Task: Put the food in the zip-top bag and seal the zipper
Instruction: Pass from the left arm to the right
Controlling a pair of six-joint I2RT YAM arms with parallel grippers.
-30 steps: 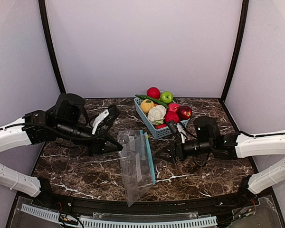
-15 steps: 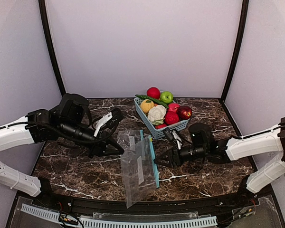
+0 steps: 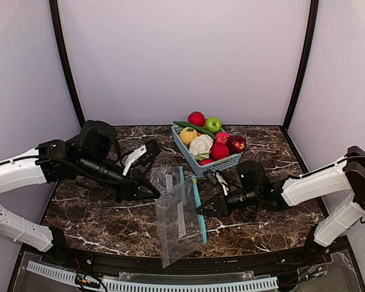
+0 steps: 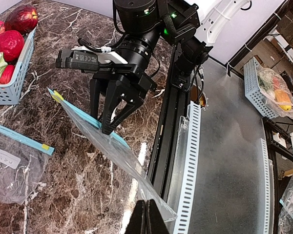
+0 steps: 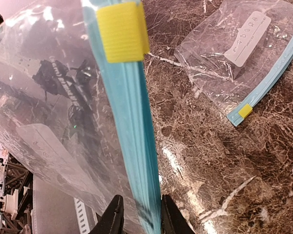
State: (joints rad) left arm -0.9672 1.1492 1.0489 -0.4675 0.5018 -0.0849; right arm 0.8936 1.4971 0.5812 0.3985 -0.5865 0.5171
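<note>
- Table (image 3: 261,225): bare marble lies in front of and behind my right arm. The near edge sits close under the bag's low corner.
- Bag (image 3: 179,225): hangs off the table between my grippers, empty. I judge the step in hand to be securing the mouth for opening.
- Basket (image 3: 228,163): rear centre, just behind my right gripper, with the food (image 3: 219,150) heaped in it.
- Spare bag (image 5: 224,63): flat on the marble nearby, a snag risk.
- Left gripper (image 4: 146,219): clamped on a bag corner.
- Right gripper (image 5: 139,222): jaws narrow astride the zipper (image 5: 136,146). I cannot tell whether they pinch it.
- Next move: take one lip only, then draw the mouth apart.
</note>
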